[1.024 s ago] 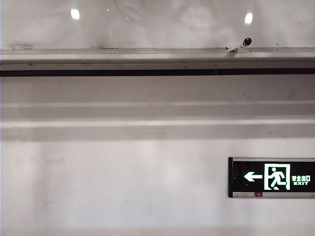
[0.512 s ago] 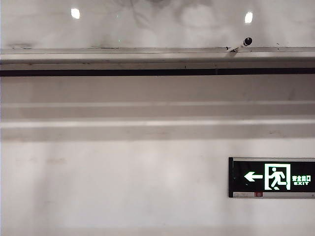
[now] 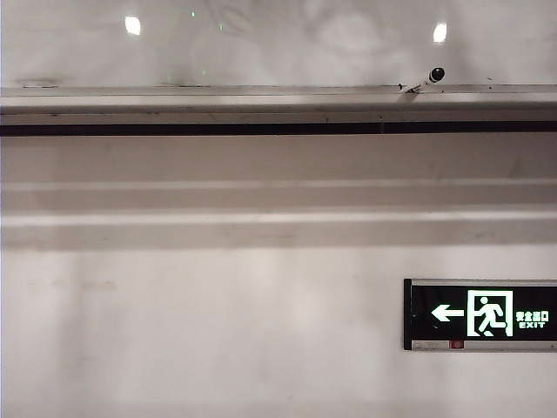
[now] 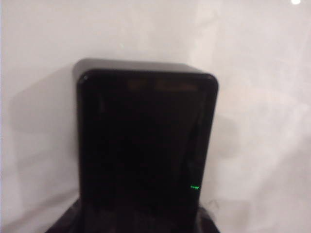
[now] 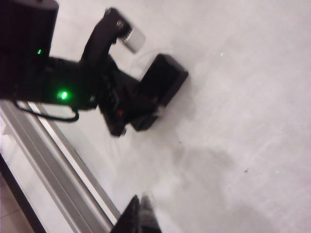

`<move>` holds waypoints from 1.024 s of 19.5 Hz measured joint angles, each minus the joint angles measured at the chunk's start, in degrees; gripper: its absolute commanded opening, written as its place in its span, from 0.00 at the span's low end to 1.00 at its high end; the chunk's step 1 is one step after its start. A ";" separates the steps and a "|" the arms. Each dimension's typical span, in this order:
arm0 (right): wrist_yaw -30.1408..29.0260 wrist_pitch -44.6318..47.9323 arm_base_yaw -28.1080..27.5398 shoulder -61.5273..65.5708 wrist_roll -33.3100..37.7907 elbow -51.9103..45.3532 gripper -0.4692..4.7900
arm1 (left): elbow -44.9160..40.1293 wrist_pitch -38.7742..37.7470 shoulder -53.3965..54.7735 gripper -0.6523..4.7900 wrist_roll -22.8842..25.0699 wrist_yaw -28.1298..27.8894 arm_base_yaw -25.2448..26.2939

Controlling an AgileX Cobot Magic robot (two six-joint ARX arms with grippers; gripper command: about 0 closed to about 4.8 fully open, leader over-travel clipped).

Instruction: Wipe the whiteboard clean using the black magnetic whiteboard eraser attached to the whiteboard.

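Observation:
The black eraser (image 4: 146, 145) fills the left wrist view, pressed flat against the glossy whiteboard (image 4: 262, 97). My left gripper (image 4: 138, 221) is shut on its near end. In the right wrist view the left gripper (image 5: 146, 109) holds the eraser (image 5: 163, 80) against the whiteboard (image 5: 233, 97), some way in from the silver edge rail (image 5: 53, 165). My right gripper (image 5: 141, 206) is shut and empty, its tips close to the board beside the rail. The exterior view shows only the whiteboard's lower strip (image 3: 305, 43) and neither gripper.
The silver rail (image 3: 261, 91) runs across the exterior view, with a small white, black-tipped object (image 3: 431, 77) resting on it. Below are the matte wall (image 3: 218, 305) and a black-and-green exit sign (image 3: 480, 314). The left arm's black body (image 5: 29, 58) stands over the board.
In the exterior view, faint dark reflections and green light specks on the whiteboard's strip shift a little. Rail, wall and sign stay as they were.

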 measured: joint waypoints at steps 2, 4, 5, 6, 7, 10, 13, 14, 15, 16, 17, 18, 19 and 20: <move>-0.24 -0.02 0.02 0.02 0.00 0.00 0.09 | 1.07 -1.09 -0.39 0.38 0.00 -0.09 1.44; -0.24 -0.02 0.00 0.02 0.00 0.00 0.09 | 1.09 -1.05 -0.85 0.38 -0.70 -0.09 2.38; -0.22 -0.09 0.02 0.02 0.00 0.00 0.09 | 1.09 -1.03 -1.18 0.38 -1.49 -0.09 3.04; -0.22 -0.07 0.00 0.02 0.00 0.00 0.09 | 1.09 -1.01 -1.62 0.38 -2.34 -0.11 3.87; -0.24 -0.07 0.02 0.02 0.00 0.00 0.09 | 1.09 -0.98 -1.90 0.38 -2.54 -0.13 4.33; -0.28 -0.09 0.02 0.02 0.00 0.00 0.09 | 1.14 -0.52 -2.05 0.38 -3.91 -0.24 4.79; -0.31 -0.26 0.02 0.02 0.94 0.00 0.09 | 1.16 -0.46 -1.92 0.38 -4.98 3.45 5.25; -0.35 -0.52 0.02 0.02 1.05 0.00 0.09 | 1.18 -0.33 -1.81 0.38 -5.40 3.82 4.90; -0.35 -0.61 0.02 0.04 1.09 0.00 0.09 | 1.29 -0.28 -1.57 0.38 -5.49 3.78 4.68; -0.37 -0.92 0.02 0.00 1.09 0.00 0.09 | 1.53 -0.42 -1.20 0.38 -5.53 4.50 4.59; -0.35 -0.92 0.00 -0.02 1.09 0.00 0.09 | 1.79 -0.33 -0.79 0.38 -5.42 4.22 3.72; -0.37 -0.92 0.02 0.00 1.09 0.00 0.09 | 1.84 -0.02 -0.39 0.38 -5.05 3.65 3.17; -0.39 -0.92 0.02 0.00 1.09 0.00 0.09 | 1.90 0.26 0.04 0.38 -4.48 3.89 3.10; -0.37 -0.92 0.02 -0.02 1.11 0.02 0.09 | 2.10 0.37 0.42 0.38 -3.39 4.20 2.19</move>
